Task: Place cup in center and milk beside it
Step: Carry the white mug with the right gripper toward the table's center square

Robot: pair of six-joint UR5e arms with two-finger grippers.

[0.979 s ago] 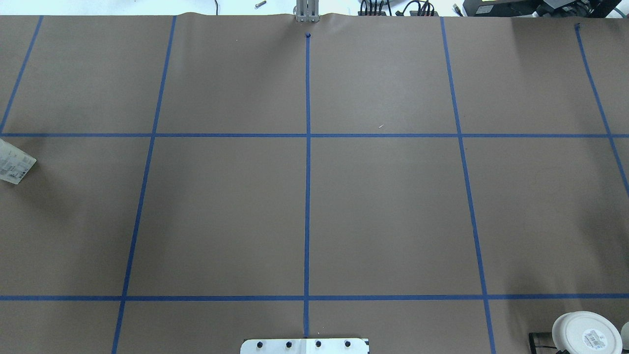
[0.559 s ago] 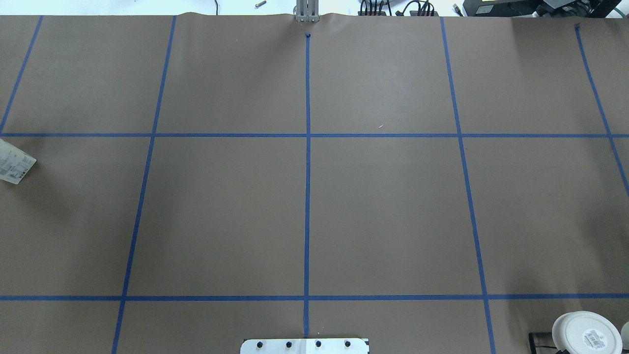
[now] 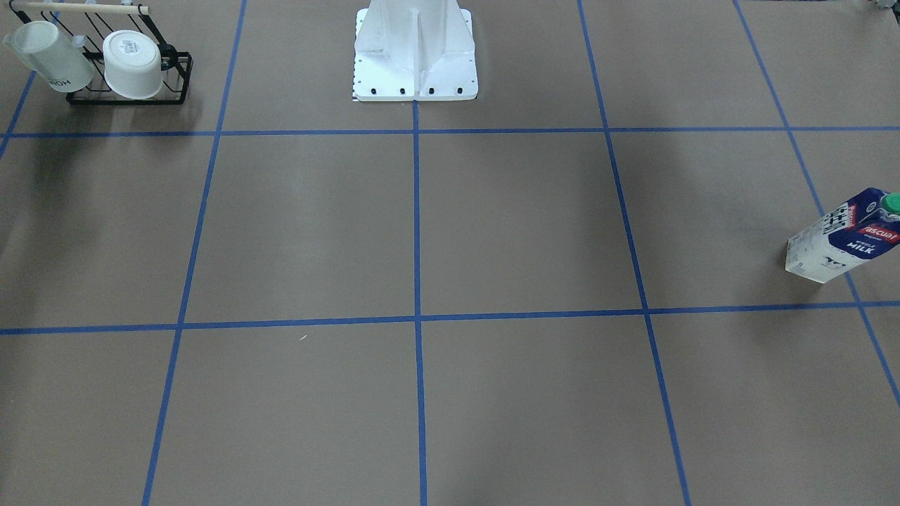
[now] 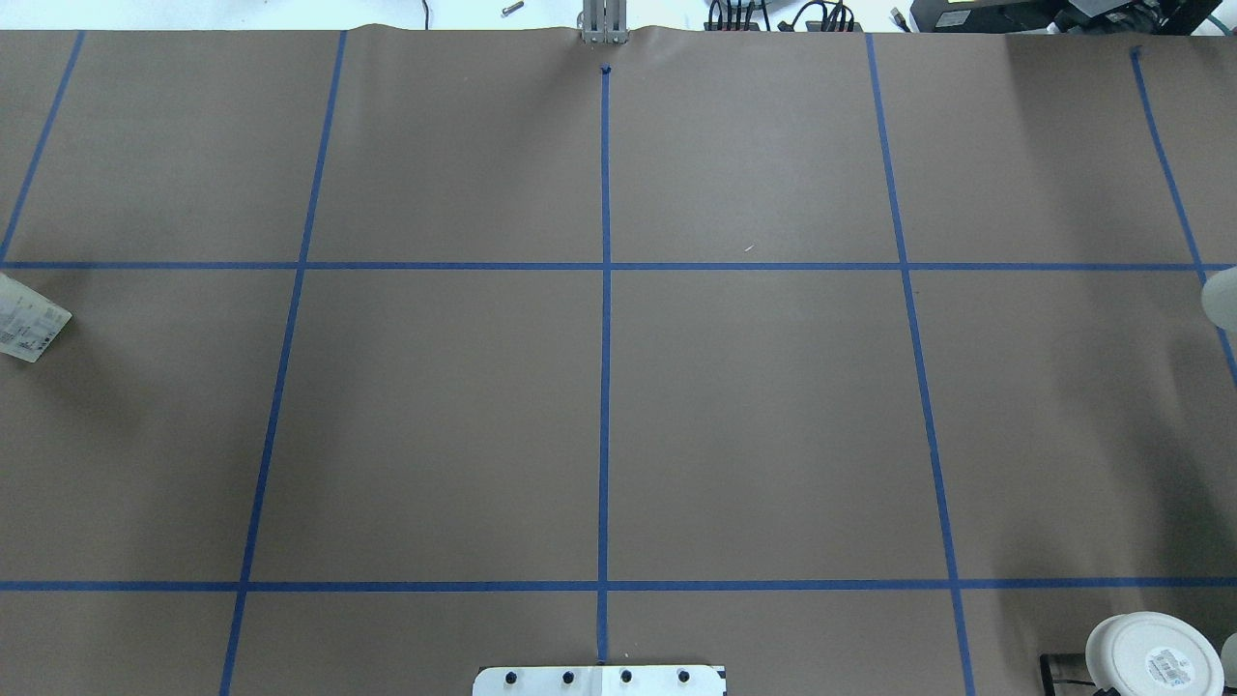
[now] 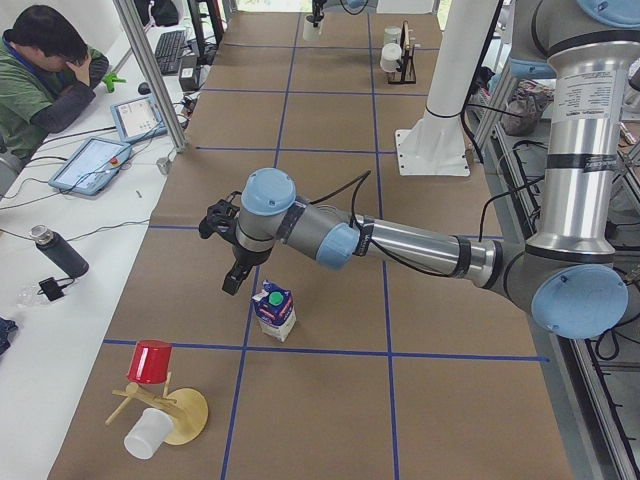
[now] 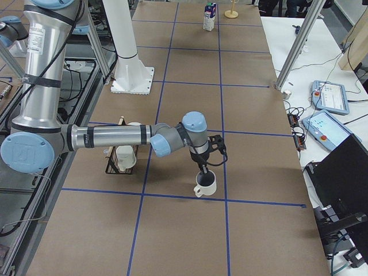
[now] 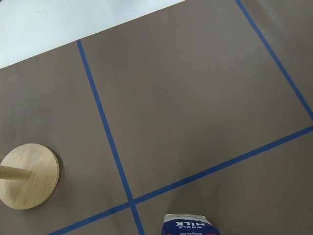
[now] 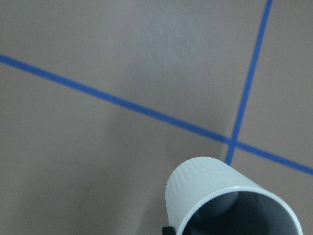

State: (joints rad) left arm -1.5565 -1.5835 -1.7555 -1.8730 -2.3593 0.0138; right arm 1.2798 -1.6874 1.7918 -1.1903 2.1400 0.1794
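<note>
Evidently the first step is in hand: the cup (image 6: 205,185) is held at its rim by the right gripper (image 6: 203,173). It is out at the robot's right end of the tabletop (image 6: 253,144), just beside a blue tape crossing (image 8: 233,142) and well apart from the center (image 4: 606,425). One finger is seen dipping into the mouth and a dark finger (image 8: 167,229) shows against the outer wall, so the wall is judged to be pinched between them. The base is lifted off the table. A carry toward the center is called for next, with the cup kept level. The cup is seen as white and ribbed outside, grey inside, with a small loop handle. The milk carton (image 5: 274,310) is seen upright at the opposite end, near the left gripper (image 5: 233,278). Whether that gripper's fingers are spread or pressed together cannot be told.
</note>
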